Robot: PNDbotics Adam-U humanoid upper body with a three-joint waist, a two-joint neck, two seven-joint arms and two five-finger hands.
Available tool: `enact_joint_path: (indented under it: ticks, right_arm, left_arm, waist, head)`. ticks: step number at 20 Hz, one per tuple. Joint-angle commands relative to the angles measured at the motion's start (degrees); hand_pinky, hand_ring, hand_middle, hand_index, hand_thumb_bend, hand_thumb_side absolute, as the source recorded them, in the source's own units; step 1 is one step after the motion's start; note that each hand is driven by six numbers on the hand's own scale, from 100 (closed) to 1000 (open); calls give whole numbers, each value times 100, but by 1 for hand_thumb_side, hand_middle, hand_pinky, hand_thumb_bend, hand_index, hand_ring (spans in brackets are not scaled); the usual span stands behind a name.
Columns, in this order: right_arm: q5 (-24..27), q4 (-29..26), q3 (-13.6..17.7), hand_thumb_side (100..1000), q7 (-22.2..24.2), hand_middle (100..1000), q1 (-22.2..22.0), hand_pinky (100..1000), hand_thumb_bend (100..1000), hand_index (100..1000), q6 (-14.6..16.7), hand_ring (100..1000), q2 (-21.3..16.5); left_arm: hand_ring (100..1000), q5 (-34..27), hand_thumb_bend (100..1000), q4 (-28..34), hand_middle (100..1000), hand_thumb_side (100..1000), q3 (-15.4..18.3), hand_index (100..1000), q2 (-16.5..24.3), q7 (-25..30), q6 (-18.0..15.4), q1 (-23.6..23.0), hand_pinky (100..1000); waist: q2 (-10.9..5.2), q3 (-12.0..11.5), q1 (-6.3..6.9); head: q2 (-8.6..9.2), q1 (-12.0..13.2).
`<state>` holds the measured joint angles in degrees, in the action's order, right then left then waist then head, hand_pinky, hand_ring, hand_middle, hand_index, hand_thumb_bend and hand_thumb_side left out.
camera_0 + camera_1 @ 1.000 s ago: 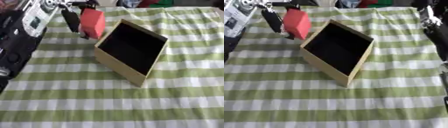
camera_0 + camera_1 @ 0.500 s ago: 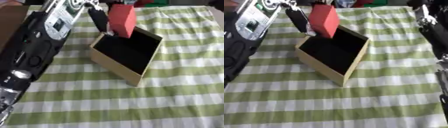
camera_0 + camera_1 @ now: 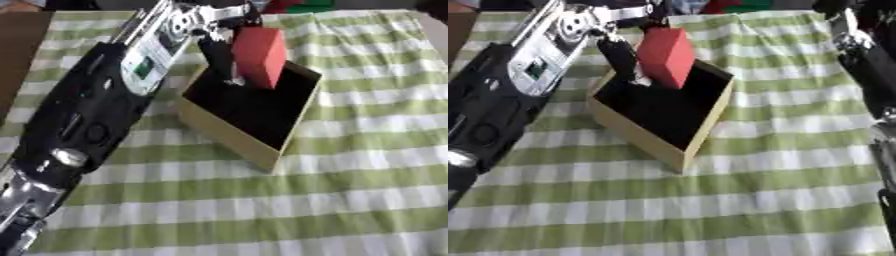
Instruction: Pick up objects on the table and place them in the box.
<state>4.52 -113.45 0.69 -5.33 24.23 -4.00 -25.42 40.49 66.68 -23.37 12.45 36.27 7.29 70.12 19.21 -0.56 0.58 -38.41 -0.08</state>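
A red block (image 3: 261, 56) hangs tilted over the far part of the tan cardboard box (image 3: 226, 136), its lower end just above the box's dark inside. My left hand (image 3: 219, 49) is shut on the block, with dark fingers down its left side and over its top. The black and silver left arm stretches in from the lower left. My right arm runs along the right edge of the right eye view, and the right hand (image 3: 843, 15) shows only partly at the top right corner, away from the box.
A green and white checked cloth (image 3: 350, 200) covers the table. Red and green things (image 3: 296, 5) lie at the far edge. A brown surface (image 3: 19, 45) shows at the upper left beyond the cloth.
My left hand has carried the red block to the right, from left of the box to over its opening. The head camera has also shifted.
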Motion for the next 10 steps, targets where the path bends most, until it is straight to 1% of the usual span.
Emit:
enact_joint_path:
  ticks: [1,3,4,5,6,7,8,9,10]
  right_arm:
    - [46,-114,30,532,22,693,81,916,100,890,9,770,-62]
    - [46,-114,28,533,29,694,83,917,100,890,9,770,-58]
    - [45,-114,30,533,30,694,81,917,100,890,7,770,-59]
    - [44,-114,32,533,29,694,79,917,100,890,6,770,-60]
    - [43,-114,33,535,29,694,78,917,100,890,5,769,-60]
    - [42,-114,35,536,28,693,76,917,100,890,2,769,-56]
    - [41,-114,37,537,28,693,76,917,100,890,1,769,-52]
    - [40,-114,37,537,30,693,76,917,100,890,0,769,-50]
    - [39,-114,36,538,32,693,76,917,100,890,0,769,-48]
  left_arm:
    - [688,144,440,-141,632,100,85,777,-32,-154,-205,87,862]
    - [703,219,457,-261,655,100,108,795,-57,-252,-358,67,854]
    - [725,273,469,-315,691,100,114,839,-67,-304,-437,61,851]
    - [735,319,472,-357,705,100,117,853,-78,-346,-519,55,851]
    - [773,360,498,-391,762,100,124,903,-86,-380,-598,51,851]
    - [785,415,524,-407,780,100,116,915,-94,-395,-680,50,850]
    - [804,473,587,-416,816,100,111,948,-101,-387,-773,47,854]
    - [809,528,608,-431,824,100,124,955,-107,-372,-885,43,855]
    - [823,575,672,-450,847,100,146,982,-113,-364,-984,39,858]
  waist:
    - [-96,9,-12]
    - [-87,12,-14]
    - [-83,16,-15]
    - [-80,17,-15]
    - [-77,17,-15]
    - [-74,18,-13]
    - [-71,17,-12]
    - [-69,15,-10]
    - [-68,14,-9]
  head:
    - [61,7]
    - [65,8]
    - [68,9]
    - [71,12]
    - [72,14]
    - [72,16]
    - [76,17]
    - [76,19]
    - [77,20]
